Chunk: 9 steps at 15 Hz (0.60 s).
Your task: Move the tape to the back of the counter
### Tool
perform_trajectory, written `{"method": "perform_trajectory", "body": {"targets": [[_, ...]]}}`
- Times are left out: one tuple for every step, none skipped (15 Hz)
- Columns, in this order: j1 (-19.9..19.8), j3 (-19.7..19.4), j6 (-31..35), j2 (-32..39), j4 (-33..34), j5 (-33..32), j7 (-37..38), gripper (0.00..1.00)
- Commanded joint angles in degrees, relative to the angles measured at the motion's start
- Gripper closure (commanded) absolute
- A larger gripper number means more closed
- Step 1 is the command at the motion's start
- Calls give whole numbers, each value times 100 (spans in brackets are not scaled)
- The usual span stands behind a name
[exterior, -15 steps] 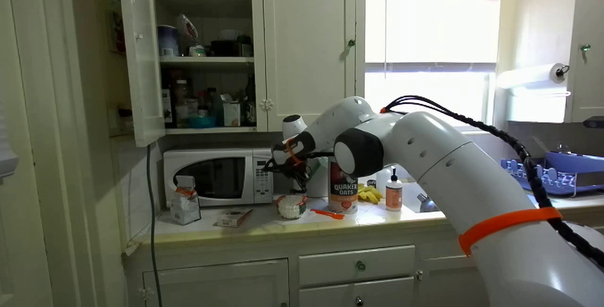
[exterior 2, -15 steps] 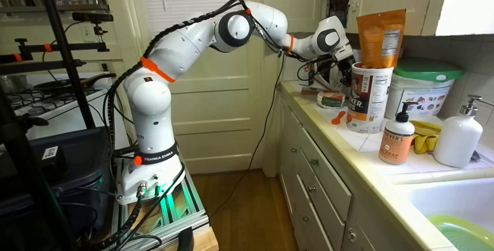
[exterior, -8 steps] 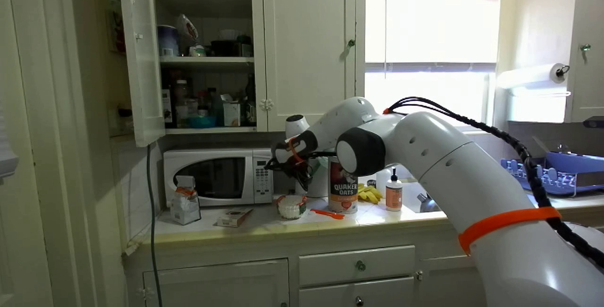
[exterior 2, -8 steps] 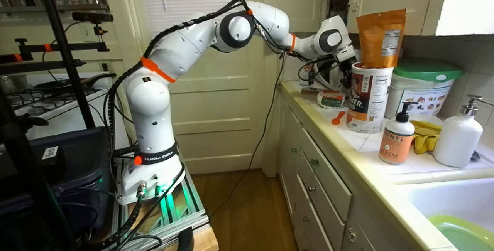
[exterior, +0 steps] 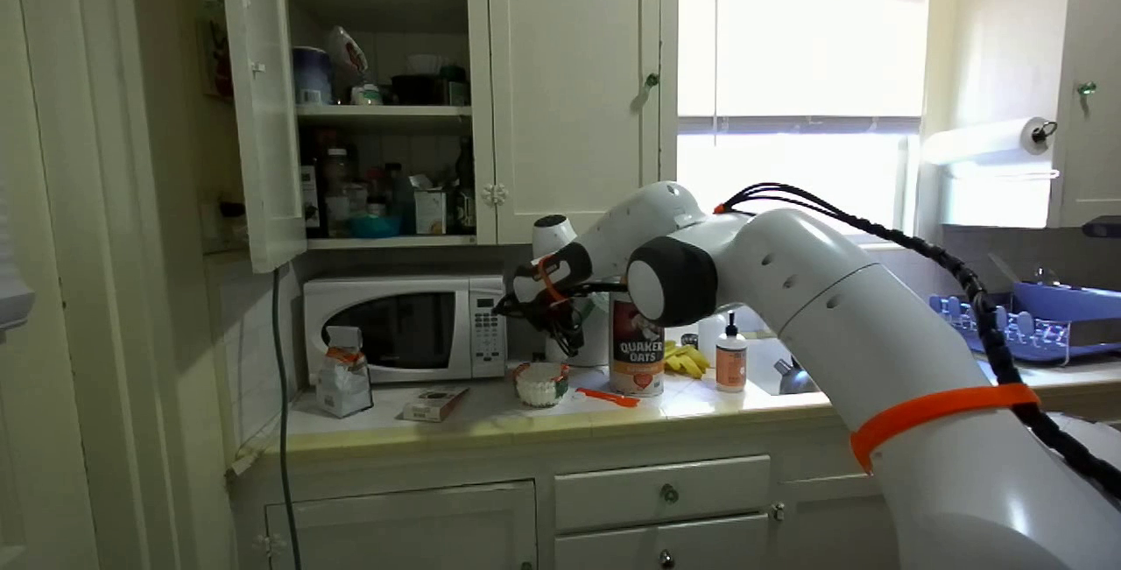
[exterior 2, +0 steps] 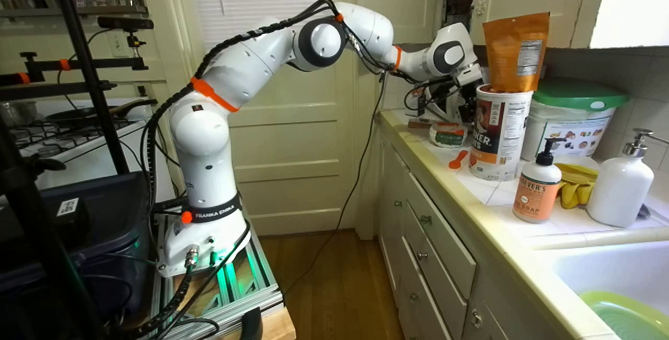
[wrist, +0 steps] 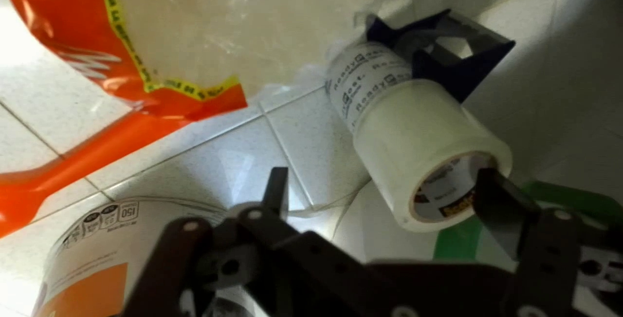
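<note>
The tape [wrist: 418,137] was just beside the bag [wrist: 209,29], farther from the front edge of the counter [exterior: 490,432] than the spoon [wrist: 104,145]. The gripper [wrist: 383,176] hung wide over the tape; I couldn't tell whether they touched. Oats [exterior: 637,355] and bin [exterior 2: 569,127] stood near, the bin toward the back edge, the microwave [exterior: 391,338] in a back corner.

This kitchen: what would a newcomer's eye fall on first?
Probably the big white arm, reaching to the counter in both exterior views. Next, perhaps the bright orange pouch at the top of the oats canister in an exterior view. In the wrist view, the roll of tape stands out right of centre, partly behind the open black tool.
</note>
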Motion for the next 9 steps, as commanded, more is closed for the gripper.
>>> {"method": "perform_trajectory", "body": {"targets": [[-92, 135, -163, 130, 285, 119, -51, 0], [-108, 173, -157, 128, 291, 140, -86, 0], [-110, 187, -198, 130, 305, 147, -86, 0], [-93, 165, -238, 133, 315, 123, -46, 0], [-99, 186, -221, 118, 302, 133, -67, 0], [-66, 166, -141, 65, 236, 95, -42, 1], [5, 101, 60, -32, 107, -2, 20, 0], [83, 57, 335, -209, -94, -88, 50, 0], [89, 127, 456, -390, -259, -47, -49, 0]]}}
